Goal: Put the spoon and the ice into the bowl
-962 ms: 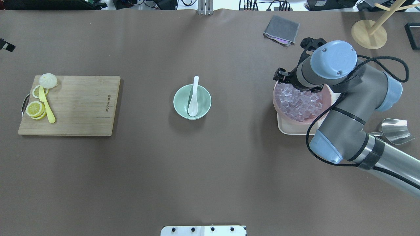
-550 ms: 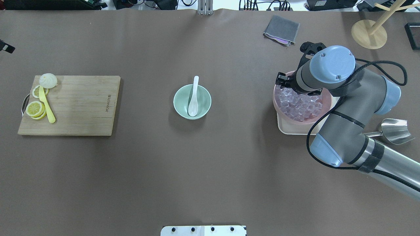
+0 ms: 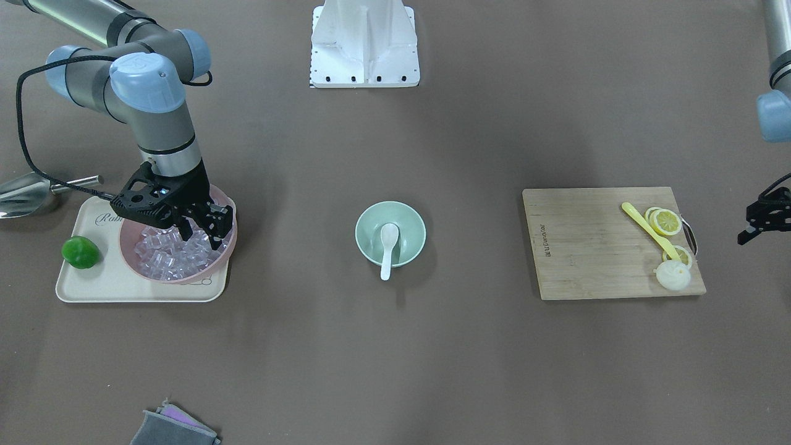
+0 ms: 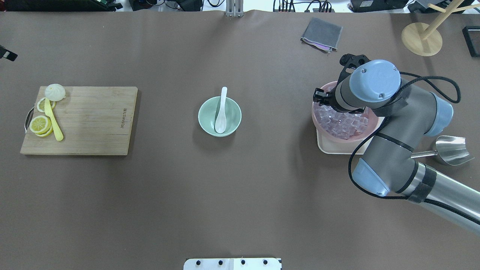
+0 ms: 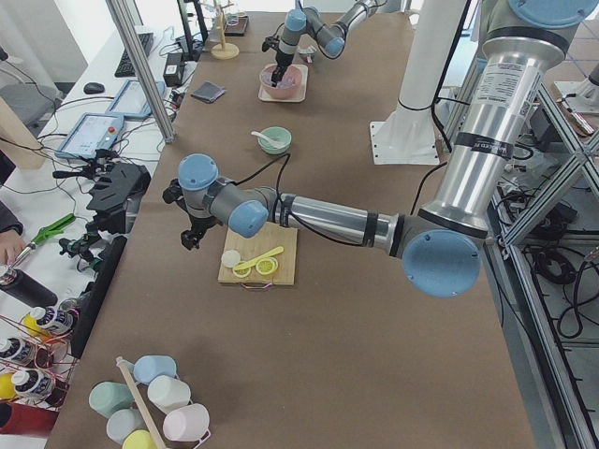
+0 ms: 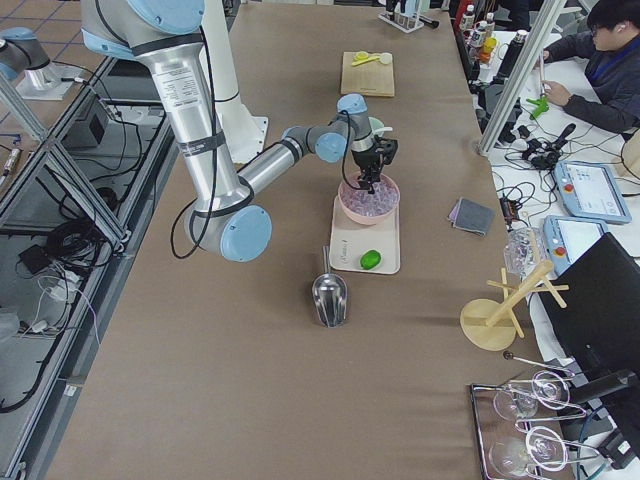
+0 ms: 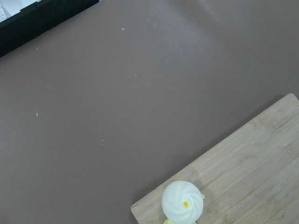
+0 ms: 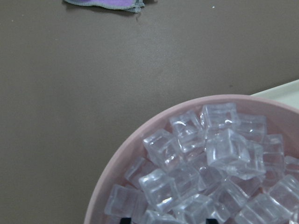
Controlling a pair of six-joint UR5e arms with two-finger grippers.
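Note:
The white spoon (image 3: 388, 244) lies in the mint-green bowl (image 3: 364, 224) at mid-table, head inside and handle over the rim. Both also show in the overhead view, the spoon (image 4: 221, 111) in the bowl (image 4: 206, 116). Many clear ice cubes (image 3: 168, 256) fill a pink bowl (image 3: 131, 262); they show close up in the right wrist view (image 8: 224, 149). My right gripper (image 3: 203, 238) is open, fingers pointing down with the tips at the top of the ice pile. My left gripper (image 3: 759, 224) hangs past the cutting board's outer end; I cannot tell its state.
The pink bowl stands on a beige tray (image 3: 93, 289) beside a green lime (image 3: 80, 252). A metal scoop (image 4: 452, 150) lies beside the tray. A cutting board (image 4: 86, 120) holds lemon slices, a yellow spoon and a bun. A grey cloth (image 4: 321, 33) and wooden stand (image 4: 422, 37) lie at the far right.
My right arm has shifted slightly and lowered its gripper over the pink bowl's ice. The spoon, the mint bowl and the left arm have not moved.

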